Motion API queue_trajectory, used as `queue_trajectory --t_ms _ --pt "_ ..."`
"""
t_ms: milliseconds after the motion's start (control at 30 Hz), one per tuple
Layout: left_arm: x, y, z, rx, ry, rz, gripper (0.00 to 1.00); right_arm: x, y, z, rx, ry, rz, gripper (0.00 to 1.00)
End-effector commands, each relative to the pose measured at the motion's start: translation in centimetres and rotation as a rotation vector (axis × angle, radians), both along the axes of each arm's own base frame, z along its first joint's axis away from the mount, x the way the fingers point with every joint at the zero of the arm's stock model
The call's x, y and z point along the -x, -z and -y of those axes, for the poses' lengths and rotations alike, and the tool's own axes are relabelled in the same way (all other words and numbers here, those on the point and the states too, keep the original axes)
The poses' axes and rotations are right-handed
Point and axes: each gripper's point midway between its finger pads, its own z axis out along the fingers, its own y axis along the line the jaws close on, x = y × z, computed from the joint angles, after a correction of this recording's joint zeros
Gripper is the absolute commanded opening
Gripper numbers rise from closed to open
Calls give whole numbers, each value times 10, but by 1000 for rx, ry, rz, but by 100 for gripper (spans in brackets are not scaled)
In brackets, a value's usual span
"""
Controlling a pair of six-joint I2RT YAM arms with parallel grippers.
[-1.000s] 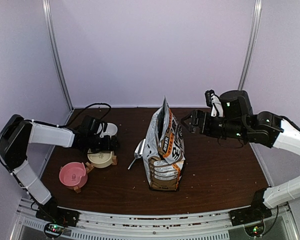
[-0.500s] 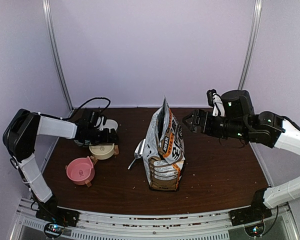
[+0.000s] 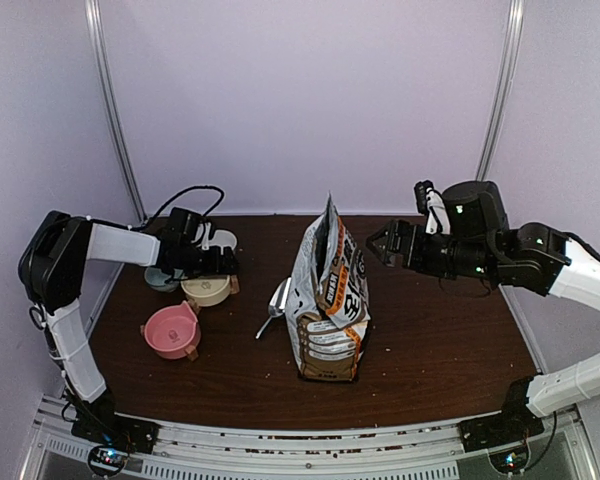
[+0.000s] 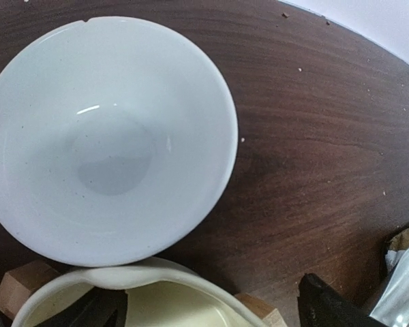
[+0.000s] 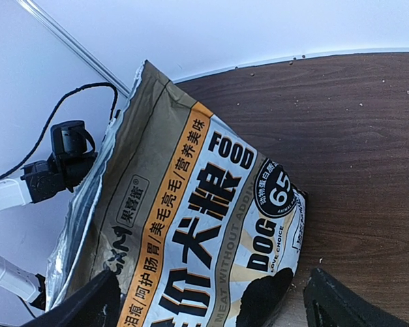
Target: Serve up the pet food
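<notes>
No pet food shows; any kibble is hidden inside the upright printed foil bag (image 3: pixel 330 300), open at the top. My left gripper (image 3: pixel 220 265) is open over the cream bowl (image 3: pixel 208 291). In the left wrist view (image 4: pixel 208 310) one finger (image 4: pixel 95 313) is inside the cream bowl (image 4: pixel 157 300) and the other (image 4: pixel 327 306) is outside it, clear of the rim. An empty white bowl (image 4: pixel 109 136) touches the cream bowl's far side. My right gripper (image 3: pixel 373 243) is open and empty, in the air right of the bag's top; its wrist view (image 5: pixel 211 300) looks down on the bag (image 5: pixel 191 225).
A pink bowl (image 3: pixel 172 331) on wooden feet sits in front of the cream bowl. A metal scoop (image 3: pixel 278 300) lies left of the bag and shows in the left wrist view (image 4: pixel 402 286). A greyish bowl (image 3: pixel 160 280) is behind my left arm. Crumbs dot the brown table (image 3: pixel 440 330).
My left gripper has moved back, and the cream bowl and pink bowl have shifted with it. The right arm has barely moved.
</notes>
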Motion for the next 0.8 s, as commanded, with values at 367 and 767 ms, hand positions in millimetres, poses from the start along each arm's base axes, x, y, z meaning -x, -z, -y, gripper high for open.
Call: queue_trajectory --t_ms 367,767 --pt "-49 -41 15 -18 86 158 90 2 1 12 -20 37 4 95" --pt "13 -108 15 50 137 234 90 2 -5 14 -2 17 37 95"
